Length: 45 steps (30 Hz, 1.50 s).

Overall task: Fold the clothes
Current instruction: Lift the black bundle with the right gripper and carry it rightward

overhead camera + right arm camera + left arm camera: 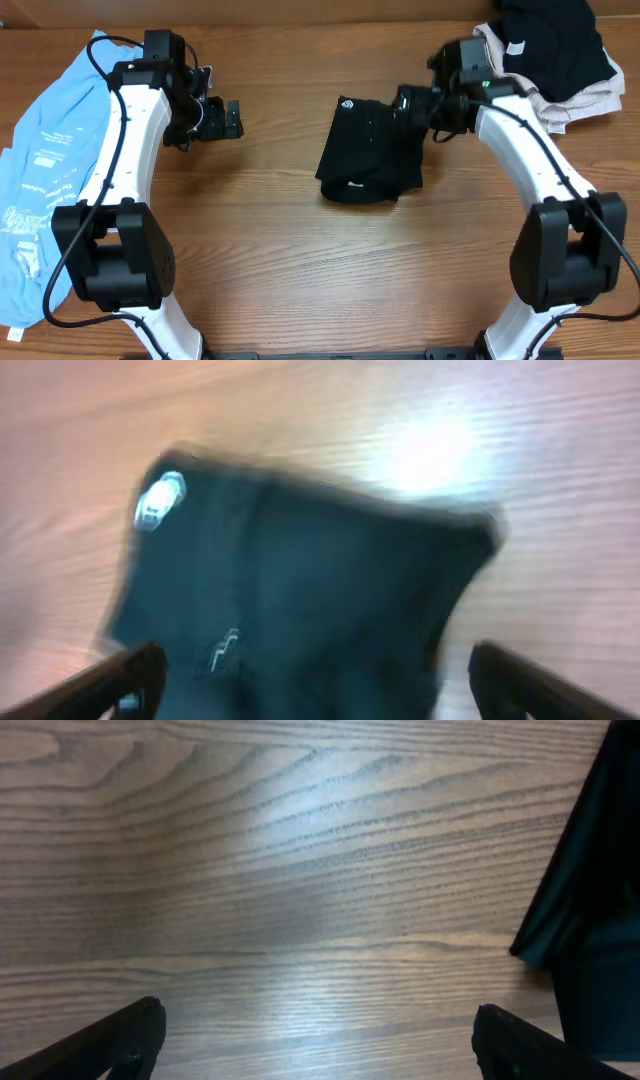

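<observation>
The table [300, 260] is plain wood with a strong grain running side to side, and there's a soft glare on it in both wrist views. Nothing of the room shows past the tabletop.

The folded black garment [368, 150] lies about mid-table, a bit toward the far edge and slightly right of center. It's a compact bundle with a small white logo [346, 101] on its far left corner and more white print near its near edge.

The right tool [418, 108] hangs over the bundle's right side. From its wrist camera the fingers [120, 675] stand wide apart with the dark cloth lying flat below them, nothing pinched. That view is blurry.

The left tool [232, 118] is off toward the left, well apart from the bundle over bare wood. It's spread wide too – its wrist view only catches a dark edge of fabric at the right of the frame.

Other clothes sit at the margins:
- a light-blue garment [40, 170] with white print sprawls along the left edge
- another black garment [555, 50] with a white tag [516, 47] lies on a beige garment [590, 105] in the far right corner
</observation>
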Available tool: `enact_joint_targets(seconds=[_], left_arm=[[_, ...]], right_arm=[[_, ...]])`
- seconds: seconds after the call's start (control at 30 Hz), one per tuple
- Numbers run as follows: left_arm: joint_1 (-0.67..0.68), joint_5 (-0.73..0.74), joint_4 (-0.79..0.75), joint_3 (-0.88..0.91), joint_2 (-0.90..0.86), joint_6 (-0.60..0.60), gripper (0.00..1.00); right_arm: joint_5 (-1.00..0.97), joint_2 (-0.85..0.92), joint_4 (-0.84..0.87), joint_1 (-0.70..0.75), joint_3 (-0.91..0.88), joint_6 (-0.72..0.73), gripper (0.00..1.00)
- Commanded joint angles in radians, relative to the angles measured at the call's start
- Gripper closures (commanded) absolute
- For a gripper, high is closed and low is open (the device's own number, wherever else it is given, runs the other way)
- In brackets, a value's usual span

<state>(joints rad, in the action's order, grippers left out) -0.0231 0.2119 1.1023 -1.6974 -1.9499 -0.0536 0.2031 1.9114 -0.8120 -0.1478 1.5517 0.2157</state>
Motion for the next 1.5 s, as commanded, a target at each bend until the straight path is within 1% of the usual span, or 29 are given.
enact_joint_targets(seconds=[0.0,0.1,0.2,0.4,0.53,0.7,0.83,1.0,1.13,1.33,1.4,1.47], left_arm=[[0.003,-0.002,0.0,0.004,-0.006,-0.013,0.0],[0.003,-0.002,0.0,0.004,-0.006,-0.005,0.0],[0.003,-0.003,0.0,0.004,-0.006,0.002,0.0],[0.003,-0.01,0.0,0.004,-0.006,0.005,0.0],[0.003,-0.012,0.0,0.004,-0.006,0.005,0.0],[0.004,-0.012,0.0,0.004,-0.006,0.005,0.0],[0.004,-0.012,0.0,0.004,-0.006,0.005,0.0],[0.004,-0.009,-0.002,0.004,-0.006,0.005,0.0],[0.004,-0.009,0.0,0.004,-0.006,0.005,0.0],[0.004,-0.002,0.001,0.004,-0.006,0.005,0.0],[0.004,0.0,0.001,0.004,-0.006,0.004,0.0],[0.004,0.0,0.001,0.004,-0.006,0.005,0.0]], right_arm=[[0.164,-0.052,-0.181,-0.048,0.141,-0.003,0.0],[0.16,-0.052,-0.296,-0.104,0.124,-0.003,0.0],[0.154,-0.051,-0.298,-0.154,0.061,-0.008,0.0],[0.154,-0.051,-0.174,-0.218,-0.127,-0.068,0.0],[0.131,-0.051,-0.046,-0.219,-0.251,-0.12,0.0],[0.085,-0.051,0.104,-0.209,-0.383,-0.119,0.0],[0.06,-0.051,0.154,-0.189,-0.447,-0.115,0.0],[-0.011,-0.051,0.166,-0.146,-0.476,-0.111,0.0],[-0.11,-0.051,0.173,-0.089,-0.48,-0.108,0.0],[-0.237,-0.051,0.228,0.024,-0.479,-0.108,0.0],[-0.232,-0.051,0.243,0.066,-0.472,-0.108,0.0],[-0.164,-0.052,0.211,0.105,-0.433,-0.108,0.0]])
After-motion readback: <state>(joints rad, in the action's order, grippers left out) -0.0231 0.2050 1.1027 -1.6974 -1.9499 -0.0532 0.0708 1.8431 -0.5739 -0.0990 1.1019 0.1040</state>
